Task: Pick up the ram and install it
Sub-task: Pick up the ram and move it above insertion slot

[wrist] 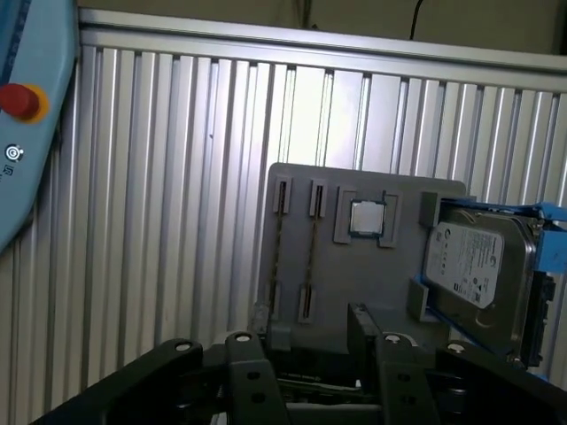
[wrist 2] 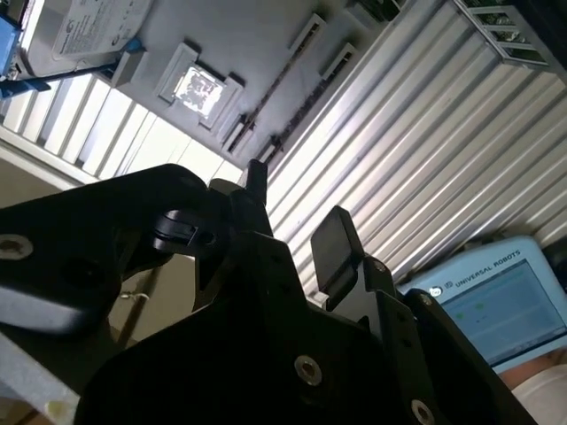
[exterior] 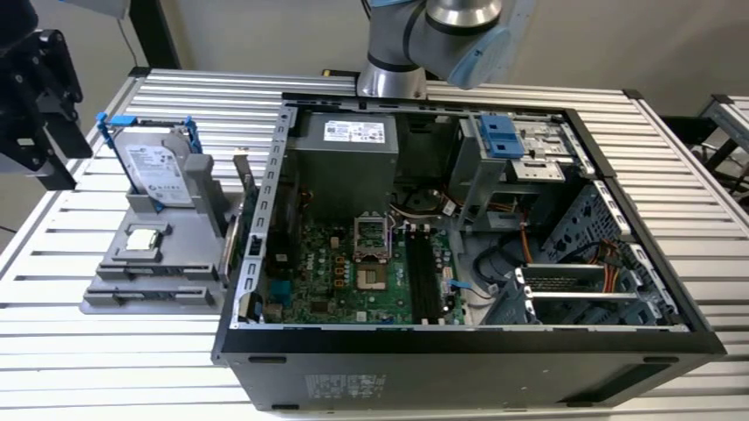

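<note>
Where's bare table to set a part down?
Bare slats of the ribbed aluminium table at the exterior view's lower left, bordered by the grey parts holder and the open black computer case. Crowded: the holder and inside the case.

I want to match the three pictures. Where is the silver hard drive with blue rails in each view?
Exterior view: the hard drive stands on the grey holder, to the exterior view's left of the computer case.
First wrist view: on the holder, beside the chip.
Second wrist view: likewise, beyond the chip.
Shared landmark: the small square chip.
</note>
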Robot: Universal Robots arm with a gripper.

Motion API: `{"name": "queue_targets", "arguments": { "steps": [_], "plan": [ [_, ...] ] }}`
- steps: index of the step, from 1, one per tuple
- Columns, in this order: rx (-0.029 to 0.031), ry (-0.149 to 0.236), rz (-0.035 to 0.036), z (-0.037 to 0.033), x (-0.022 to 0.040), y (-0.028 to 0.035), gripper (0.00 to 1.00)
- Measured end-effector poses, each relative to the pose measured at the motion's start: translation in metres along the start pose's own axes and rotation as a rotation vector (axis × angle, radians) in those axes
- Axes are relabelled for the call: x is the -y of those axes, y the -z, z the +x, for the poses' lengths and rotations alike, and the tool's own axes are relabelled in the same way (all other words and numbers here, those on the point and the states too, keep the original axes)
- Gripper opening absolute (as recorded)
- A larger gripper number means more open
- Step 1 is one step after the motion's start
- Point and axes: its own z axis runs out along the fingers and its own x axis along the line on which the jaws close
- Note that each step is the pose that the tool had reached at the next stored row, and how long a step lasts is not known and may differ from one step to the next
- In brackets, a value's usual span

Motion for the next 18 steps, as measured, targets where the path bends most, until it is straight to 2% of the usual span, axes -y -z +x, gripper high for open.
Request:
{"name": "queue_targets", "arguments": {
  "steps": [2, 3, 5, 6, 10, 15, 18],
  "plan": [
    [0.0028, 0.0, 0.0004, 0.0001, 0.0001, -0.003, 1.0],
    [0.0096, 0.0, 0.0006, 0.0002, 0.0, -0.0037, 1.0],
    [0.042, 0.0, 0.0034, 0.0004, 0.0, -0.0044, 1.0],
    [0.0499, 0.0, 0.0041, 0.0007, 0.0, -0.0053, 1.0],
    [0.0483, -0.004, 0.004, 0.0008, 0.0, -0.0125, 1.0],
    [0.0473, -0.034, 0.0046, 0.0008, 0.0, -0.0216, 1.0],
    [0.0465, -0.035, 0.0056, 0.0008, 0.0001, -0.0247, 1.0]
  ]
}}
